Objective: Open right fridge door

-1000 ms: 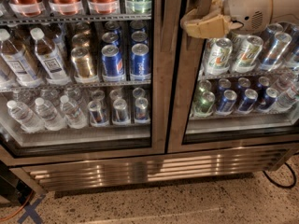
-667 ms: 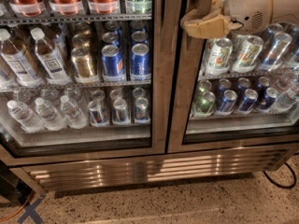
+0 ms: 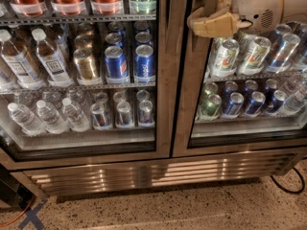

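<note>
The right fridge door fills the right half of the camera view: a glass pane in a wide brushed steel frame. It sits flush with its twin. Green-and-white cans and blue cans show through the glass. My gripper, tan at the end of a white arm, is at the top of the view. It rests against the door's left upright, close to the seam between the two doors. The door's upper part is out of view.
The left fridge door shows water bottles and cans behind glass. A steel grille runs along the bottom. A black cable lies on the speckled floor at right, and an orange cable at lower left.
</note>
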Robot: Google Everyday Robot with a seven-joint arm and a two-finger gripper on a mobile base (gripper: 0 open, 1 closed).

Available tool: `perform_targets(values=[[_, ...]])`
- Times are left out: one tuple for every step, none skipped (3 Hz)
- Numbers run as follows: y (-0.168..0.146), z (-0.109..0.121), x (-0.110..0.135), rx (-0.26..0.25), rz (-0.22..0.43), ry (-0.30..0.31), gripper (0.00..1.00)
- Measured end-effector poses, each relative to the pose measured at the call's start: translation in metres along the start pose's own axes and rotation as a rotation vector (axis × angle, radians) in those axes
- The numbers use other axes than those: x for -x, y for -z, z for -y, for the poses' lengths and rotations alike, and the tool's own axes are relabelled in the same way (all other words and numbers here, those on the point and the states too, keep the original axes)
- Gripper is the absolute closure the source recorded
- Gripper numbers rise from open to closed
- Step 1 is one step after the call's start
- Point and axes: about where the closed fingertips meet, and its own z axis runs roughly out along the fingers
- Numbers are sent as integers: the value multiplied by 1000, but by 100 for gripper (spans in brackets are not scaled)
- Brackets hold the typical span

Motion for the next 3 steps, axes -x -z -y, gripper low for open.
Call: perform_targets(values=[[1, 0, 6, -10, 16, -13, 100], [2, 0, 6, -12, 14, -16, 100], [2, 0, 6, -12, 14, -16, 100]])
